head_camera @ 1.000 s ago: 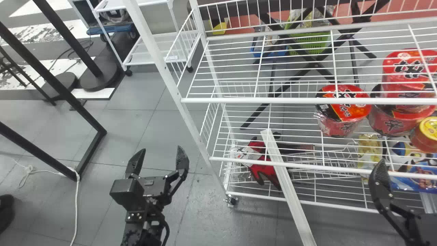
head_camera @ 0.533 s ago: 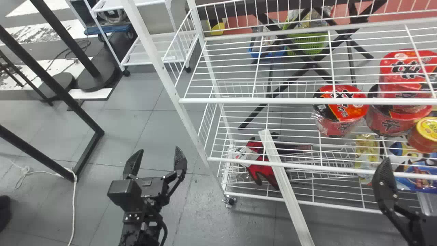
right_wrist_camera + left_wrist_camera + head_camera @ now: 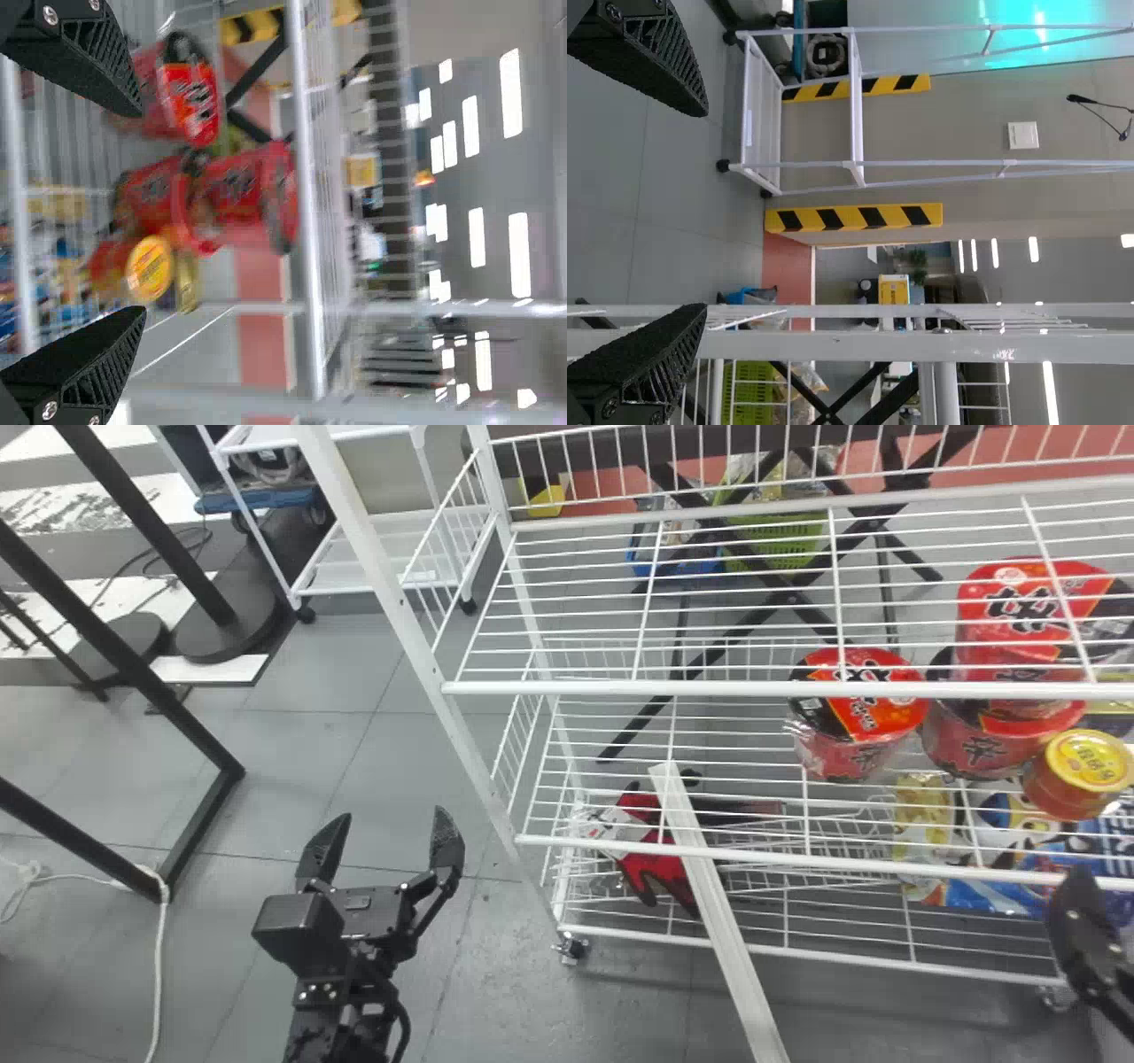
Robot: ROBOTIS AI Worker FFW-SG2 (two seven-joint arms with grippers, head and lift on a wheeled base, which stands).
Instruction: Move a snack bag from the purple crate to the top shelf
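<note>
My L gripper (image 3: 385,817) is over the floor (image 3: 301,753), left of the white rack (image 3: 691,688), jaws released, nothing btwn them. My R gripper (image 3: 1085,948) is at the rack's R end, jaws also apart & empty. Snack bag: can't tell which is the one; a yellow pack (image 3: 917,819) & a blue pack (image 3: 988,897) lie low in the rack, nr R gripper. Red cups (image 3: 855,722) stand higher, w/ a yellow-lidded tub (image 3: 1085,762) beside. Red gloves (image 3: 651,868) lie low, L end.

Smooth metal rack (image 3: 620,688), glossy film-wrapped cups (image 3: 842,755), matt textured fingers (image 3: 447,846), plastic basket (image 3: 784,558), smooth floor (image 3: 345,740)
</note>
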